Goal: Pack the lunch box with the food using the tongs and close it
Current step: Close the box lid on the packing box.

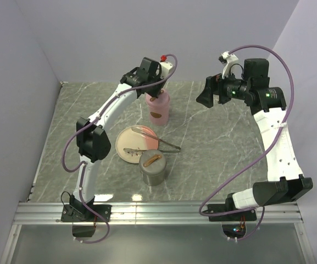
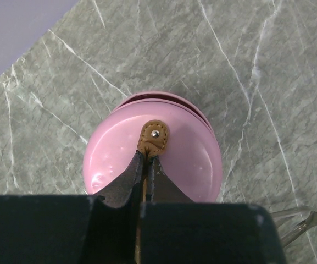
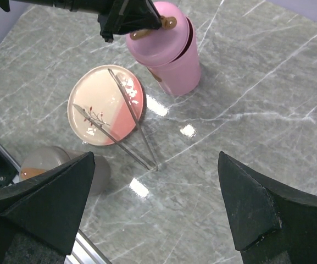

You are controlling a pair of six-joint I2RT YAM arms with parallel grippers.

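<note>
Left tool (image 2: 146, 159) of mine is pressed together, pinching the brown tab (image 2: 154, 137) on the pink lid (image 2: 191, 165), which sits askew on top of the pink lunch box (image 1: 159, 113). Just beside the box, the tongs (image 3: 131, 116) lie untouched across the plate (image 3: 92, 93), tips apart over it and joined end on the worktop (image 3: 246, 110). A grey container (image 1: 154, 171) stands at the plate's near edge. My right tool (image 3: 153, 209) hangs spread wide above the worktop, holding nothing

tongs (image 1: 158, 138) across plate (image 1: 124, 141), lunch box (image 1: 158, 108) behind it — canister (image 1: 154, 169) in front
</note>
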